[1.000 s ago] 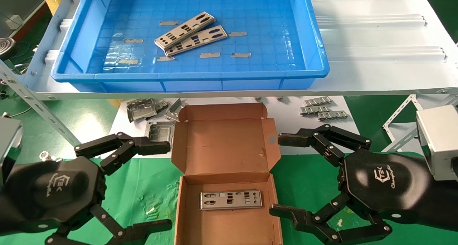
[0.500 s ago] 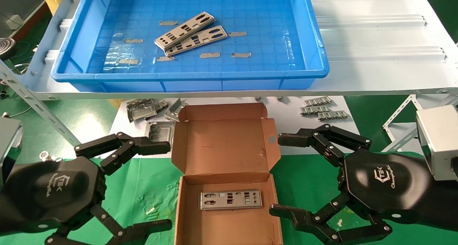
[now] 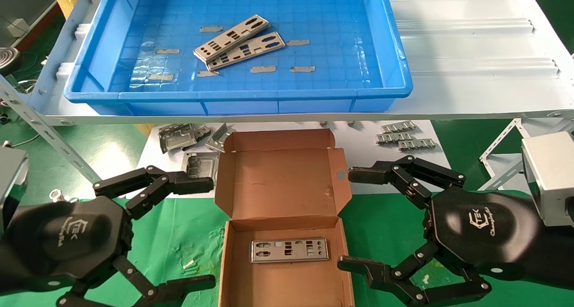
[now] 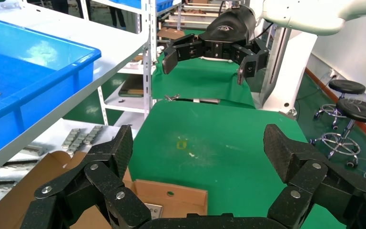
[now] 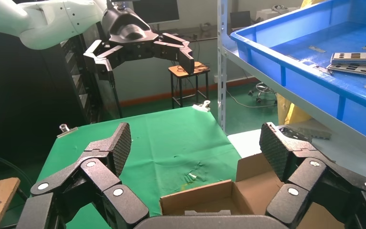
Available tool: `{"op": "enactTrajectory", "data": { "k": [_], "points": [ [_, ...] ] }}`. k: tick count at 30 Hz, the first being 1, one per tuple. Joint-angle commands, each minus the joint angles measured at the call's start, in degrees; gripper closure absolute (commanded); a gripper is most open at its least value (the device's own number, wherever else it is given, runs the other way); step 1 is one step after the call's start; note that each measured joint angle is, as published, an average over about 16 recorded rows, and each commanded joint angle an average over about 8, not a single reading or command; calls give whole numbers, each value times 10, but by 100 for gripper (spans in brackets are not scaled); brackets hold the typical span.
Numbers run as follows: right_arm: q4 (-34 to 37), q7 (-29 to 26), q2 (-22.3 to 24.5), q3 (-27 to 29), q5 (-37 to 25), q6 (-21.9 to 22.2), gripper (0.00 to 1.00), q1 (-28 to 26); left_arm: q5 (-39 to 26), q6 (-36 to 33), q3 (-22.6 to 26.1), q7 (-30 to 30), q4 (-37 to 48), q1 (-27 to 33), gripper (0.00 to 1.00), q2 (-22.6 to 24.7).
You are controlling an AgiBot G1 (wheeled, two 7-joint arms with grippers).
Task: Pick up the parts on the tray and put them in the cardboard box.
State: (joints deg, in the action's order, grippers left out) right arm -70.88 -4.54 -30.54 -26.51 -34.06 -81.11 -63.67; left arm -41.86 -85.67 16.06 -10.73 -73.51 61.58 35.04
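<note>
Two punched silver plates (image 3: 240, 42) lie overlapped in the blue tray (image 3: 394, 74) on the upper shelf; they also show in the right wrist view (image 5: 357, 63). A third plate (image 3: 289, 249) lies flat in the open cardboard box (image 3: 282, 177) on the green mat. My left gripper (image 3: 197, 233) is open and empty, left of the box. My right gripper (image 3: 352, 219) is open and empty, right of the box. In the left wrist view my left gripper (image 4: 198, 150) looks across the box corner (image 4: 171, 200); in the right wrist view my right gripper (image 5: 195, 148) looks across the box (image 5: 205, 200).
Small grey tape strips (image 3: 262, 68) lie on the tray floor. Folded grey metal frames (image 3: 179, 136) and small linked metal pieces (image 3: 406, 139) lie on a white sheet behind the box. A slotted-angle shelf leg (image 3: 49, 136) slants down at the left.
</note>
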Motion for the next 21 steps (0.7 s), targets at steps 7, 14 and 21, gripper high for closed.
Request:
{"op": "enactTrajectory", "data": {
  "k": [7, 14, 21],
  "points": [
    [0, 0, 0, 0, 0, 0, 0, 0, 0, 0, 0, 0, 0, 0, 0, 0],
    [0, 0, 0, 0, 0, 0, 0, 0, 0, 0, 0, 0, 0, 0, 0, 0],
    [0, 0, 0, 0, 0, 0, 0, 0, 0, 0, 0, 0, 0, 0, 0, 0]
  ]
}}
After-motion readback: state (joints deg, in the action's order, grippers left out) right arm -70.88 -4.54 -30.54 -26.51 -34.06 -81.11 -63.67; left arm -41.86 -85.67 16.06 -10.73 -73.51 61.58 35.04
